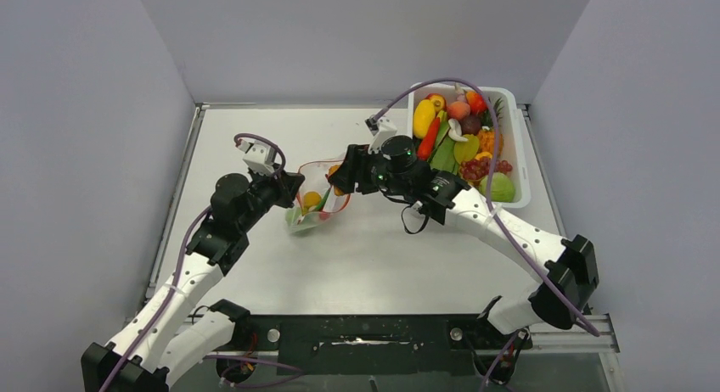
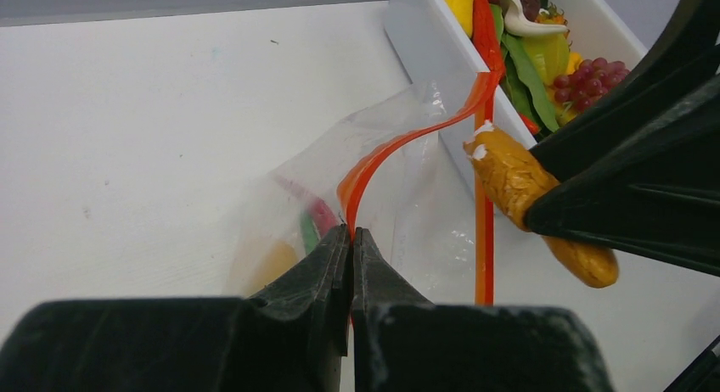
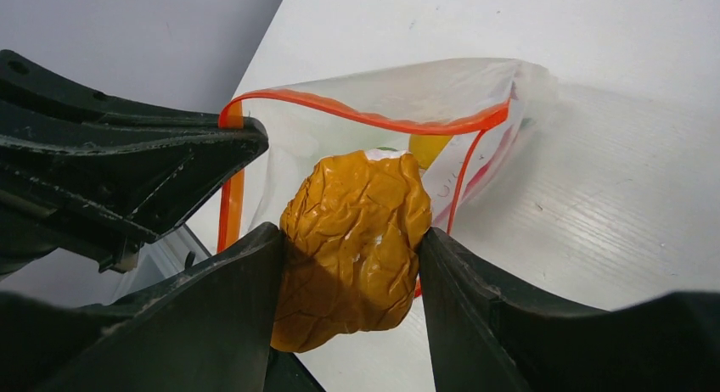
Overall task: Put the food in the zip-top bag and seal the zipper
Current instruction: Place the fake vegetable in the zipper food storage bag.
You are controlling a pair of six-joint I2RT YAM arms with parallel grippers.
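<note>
Left pincer [image 2: 351, 239]: pinched fully shut on the zipper strip [image 2: 399, 146] at one lip of the bag [image 2: 399, 180], apparently to lift that lip and hold the mouth open.
Right pincer [image 3: 352, 239]: jaws parted only as wide as the wrinkled orange-brown food piece [image 3: 352, 239] they clamp, one pad on each side. It holds the piece just in front of the open mouth, seemingly lined up to go in.
Bag: near the middle of the counter [image 1: 382, 248], a little toward its left edge, between the two pincers. Its mouth faces the right pincer and its body hangs above the surface.
Zipper strip: unsealed, its two orange lips bowed well apart. One is in the left pincer's grip and the other arches free.
Already inside: a yellow piece [image 3: 424, 148] with something red and green beside it, low in the bag.
Tub [image 1: 514, 95]: at the far right corner, along the right edge, heaped with more food [image 1: 458, 137].
Stage, as judged: loading is under way; sealing is not yet possible.
Risk, as judged: the thin lip may slip or fold, narrowing the opening as the piece enters.
</note>
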